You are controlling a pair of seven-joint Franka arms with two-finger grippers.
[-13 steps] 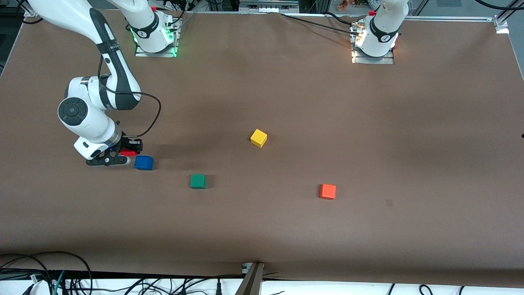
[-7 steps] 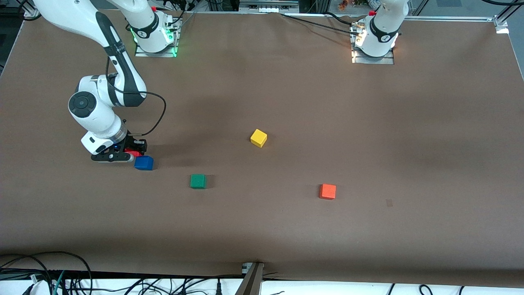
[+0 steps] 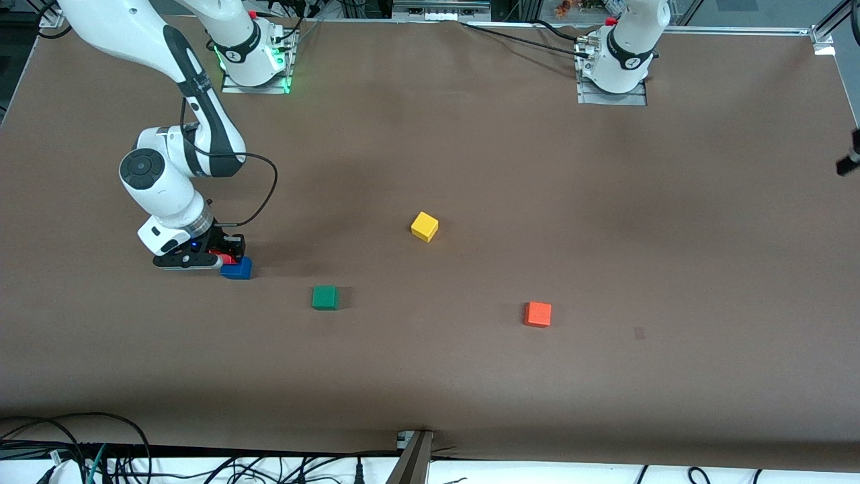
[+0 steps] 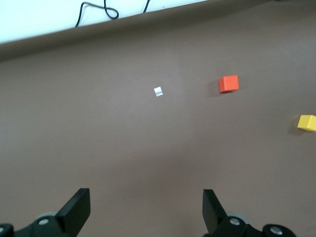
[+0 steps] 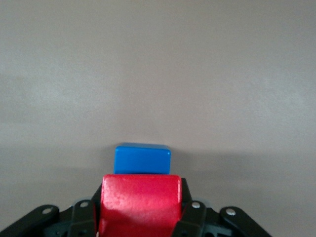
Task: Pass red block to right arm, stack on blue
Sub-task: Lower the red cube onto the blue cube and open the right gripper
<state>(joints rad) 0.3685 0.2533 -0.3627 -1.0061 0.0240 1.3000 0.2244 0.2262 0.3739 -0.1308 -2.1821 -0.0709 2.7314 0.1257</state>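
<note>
My right gripper is shut on the red block and holds it low, right beside the blue cube and partly over its edge. In the right wrist view the red block sits between the black fingers, with the blue cube just past it on the brown table. My left gripper is open and empty, high over the table at the left arm's end. Only a black tip of the left gripper shows at the edge of the front view.
A green cube, a yellow cube and an orange cube lie apart on the table. The left wrist view shows the orange cube, the yellow cube and a small white tag.
My right gripper has carried the red block toward the blue cube, from beside it to touching or overlapping its edge. A tip of the left gripper has come into the front view.
</note>
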